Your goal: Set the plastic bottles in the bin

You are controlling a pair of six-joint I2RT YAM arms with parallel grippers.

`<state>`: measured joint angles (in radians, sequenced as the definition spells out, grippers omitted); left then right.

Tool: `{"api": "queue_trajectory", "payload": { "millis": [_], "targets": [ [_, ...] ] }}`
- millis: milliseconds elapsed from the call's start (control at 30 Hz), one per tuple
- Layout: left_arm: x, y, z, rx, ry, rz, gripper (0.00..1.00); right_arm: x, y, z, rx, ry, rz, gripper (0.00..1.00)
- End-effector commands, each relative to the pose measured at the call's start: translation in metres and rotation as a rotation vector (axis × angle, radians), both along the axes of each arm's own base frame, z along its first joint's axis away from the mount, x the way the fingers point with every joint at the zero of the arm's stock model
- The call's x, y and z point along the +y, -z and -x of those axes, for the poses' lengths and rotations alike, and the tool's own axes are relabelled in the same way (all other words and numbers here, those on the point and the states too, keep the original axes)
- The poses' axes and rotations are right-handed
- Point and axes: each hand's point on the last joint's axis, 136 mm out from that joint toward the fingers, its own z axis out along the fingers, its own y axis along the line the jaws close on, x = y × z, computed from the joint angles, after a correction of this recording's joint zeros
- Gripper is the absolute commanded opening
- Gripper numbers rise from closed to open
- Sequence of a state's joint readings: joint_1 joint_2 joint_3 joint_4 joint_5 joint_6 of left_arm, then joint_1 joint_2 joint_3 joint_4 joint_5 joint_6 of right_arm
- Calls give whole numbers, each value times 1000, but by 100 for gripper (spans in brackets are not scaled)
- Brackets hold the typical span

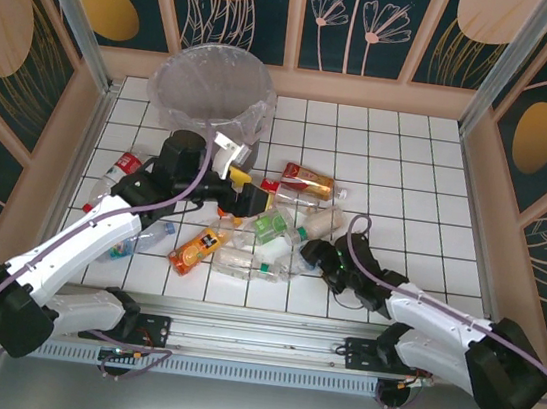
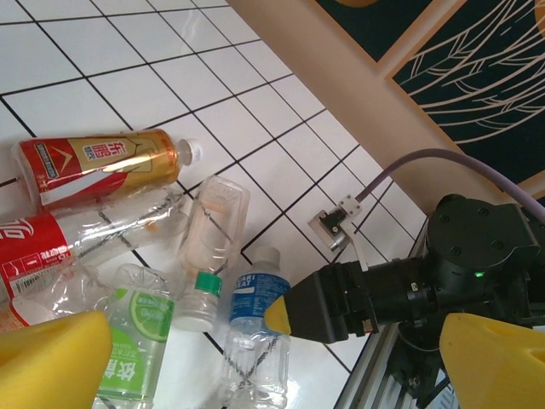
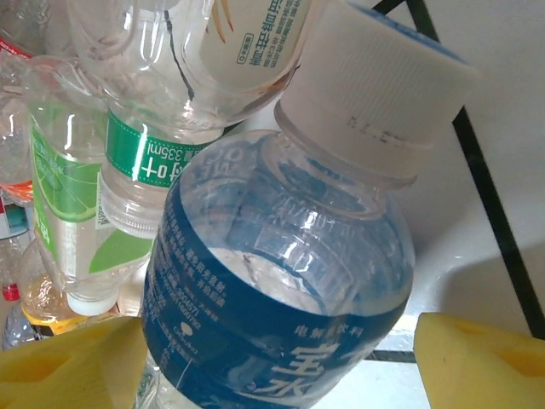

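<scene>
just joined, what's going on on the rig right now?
Two arms are working on moving plastic bottles from the white tiled table into the grey bin at the far left. The right gripper is low in the pile, jaws open either side of a blue-labelled bottle with a white cap, with a gap on one side. The left gripper hangs open above the pile, holding nothing.

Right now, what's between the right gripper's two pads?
The blue-label bottle, seen in the right wrist view; the right gripper straddles it, with a gap at one pad.
</scene>
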<state>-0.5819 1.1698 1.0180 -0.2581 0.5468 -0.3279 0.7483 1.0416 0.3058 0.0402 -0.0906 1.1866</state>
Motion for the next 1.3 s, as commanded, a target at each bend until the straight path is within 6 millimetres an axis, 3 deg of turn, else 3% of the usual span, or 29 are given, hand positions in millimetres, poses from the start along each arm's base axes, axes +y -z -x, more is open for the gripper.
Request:
{"api": "queue_trajectory", "payload": {
  "millis": [0, 400, 767, 933, 1133, 1200, 1267],
  "targets": [
    [-5, -2, 2, 2, 21, 26, 99, 4, -9, -15, -41, 54, -13, 82],
    [-10, 5, 5, 19, 38, 30, 98, 16, -8, -39, -72, 71, 18, 78],
    [-14, 10, 10, 33, 57, 29, 98, -9, -10, -61, -110, 152, 147, 77],
    [-18, 13, 11, 42, 63, 25, 99, -23, -11, -64, -123, 142, 230, 70],
    [-22, 19, 14, 58, 80, 13, 98, -42, -8, -60, -113, -1, 300, 70],
    [-23, 21, 15, 63, 87, 13, 98, -40, -6, -50, -94, -111, 314, 71],
    [-23, 22, 15, 64, 89, 10, 98, -54, -3, -48, -65, -144, 338, 71]
  ]
}}
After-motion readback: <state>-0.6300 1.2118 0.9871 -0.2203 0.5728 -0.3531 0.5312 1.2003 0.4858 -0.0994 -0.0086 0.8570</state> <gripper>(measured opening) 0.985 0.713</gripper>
